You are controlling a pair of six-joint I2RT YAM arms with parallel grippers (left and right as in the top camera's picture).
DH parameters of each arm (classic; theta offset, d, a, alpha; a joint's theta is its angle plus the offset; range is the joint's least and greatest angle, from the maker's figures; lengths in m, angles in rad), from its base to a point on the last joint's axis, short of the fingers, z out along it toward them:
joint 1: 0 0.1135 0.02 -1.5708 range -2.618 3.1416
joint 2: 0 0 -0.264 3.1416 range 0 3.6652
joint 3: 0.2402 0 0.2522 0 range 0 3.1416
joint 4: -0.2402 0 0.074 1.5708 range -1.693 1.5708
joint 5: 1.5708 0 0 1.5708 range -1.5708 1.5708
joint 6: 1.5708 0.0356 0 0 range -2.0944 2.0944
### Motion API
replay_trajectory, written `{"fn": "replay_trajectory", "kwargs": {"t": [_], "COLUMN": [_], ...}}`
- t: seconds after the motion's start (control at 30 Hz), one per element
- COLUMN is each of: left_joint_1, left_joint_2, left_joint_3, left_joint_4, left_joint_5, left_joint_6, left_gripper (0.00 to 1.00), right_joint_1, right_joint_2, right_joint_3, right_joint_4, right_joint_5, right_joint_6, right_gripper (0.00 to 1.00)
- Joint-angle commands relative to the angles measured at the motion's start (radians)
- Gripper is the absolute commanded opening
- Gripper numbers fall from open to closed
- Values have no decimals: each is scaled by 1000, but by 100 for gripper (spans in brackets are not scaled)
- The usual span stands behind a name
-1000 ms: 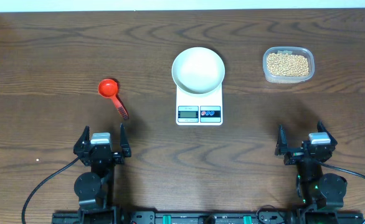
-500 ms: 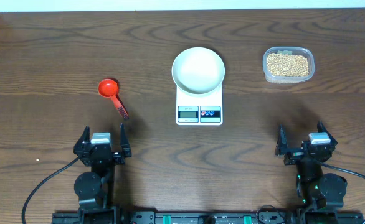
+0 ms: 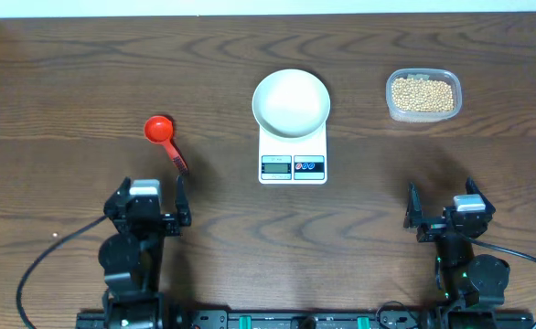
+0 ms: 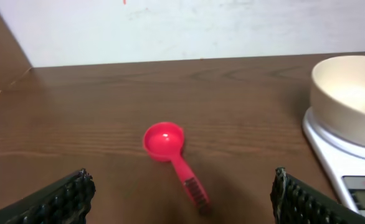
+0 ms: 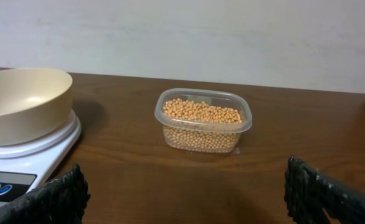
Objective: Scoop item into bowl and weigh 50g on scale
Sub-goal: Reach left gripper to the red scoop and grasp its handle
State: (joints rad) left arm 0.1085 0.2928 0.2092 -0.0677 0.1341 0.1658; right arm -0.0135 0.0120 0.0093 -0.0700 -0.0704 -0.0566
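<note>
Dark wood-grain tabletop (image 3: 67, 73), white wall (image 4: 201, 25) behind; glossy round bowl (image 3: 291, 102) at 12 o'clock; left pincer (image 3: 151, 197), right pincer (image 3: 441, 203) spread empty.

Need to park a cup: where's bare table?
Bare wood lies between the red plastic scoop and flat white digital scale, and between scale and clear plastic bean tub. The round white bowl crowds the scale top.

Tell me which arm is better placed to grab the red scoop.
Left. The left gripper sits open right by the red scoop, centred in its wrist view; the right gripper is far off, beyond the scale.
</note>
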Motion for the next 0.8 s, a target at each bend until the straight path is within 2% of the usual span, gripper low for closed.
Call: {"fn": "replay_trajectory", "kwargs": {"t": [0.0,0.3,0.47,0.57,0.63,0.67,0.77], "left_joint_1": [-2,-1,39,99,126,155,179], "left_joint_2": [100,500,787,1029,1123,1209,1290], "left_joint_3": [89,385,682,967,1087,1202,1297], "left_joint_4": [0,-113,-338,-592,-707,-809,-859], "left_joint_5": [73,217,330,399,460,517,533], "left_joint_6": [17,42,65,75,129,159,149], "left_gripper": [93,93,93,93,93,93,93], "right_joint_1": [6,6,6,6,6,6,6], "right_joint_2": [-5,-5,-5,-5,-5,-5,-5], "right_joint_3": [-4,-4,-4,-4,-4,-4,-4], "right_joint_4": [-1,-1,-1,-1,-1,-1,-1], "right_joint_5": [9,9,9,9,9,9,9], "right_joint_6": [-5,-5,-5,-5,-4,-5,-5], "right_gripper": [99,99,99,99,99,99,99]}}
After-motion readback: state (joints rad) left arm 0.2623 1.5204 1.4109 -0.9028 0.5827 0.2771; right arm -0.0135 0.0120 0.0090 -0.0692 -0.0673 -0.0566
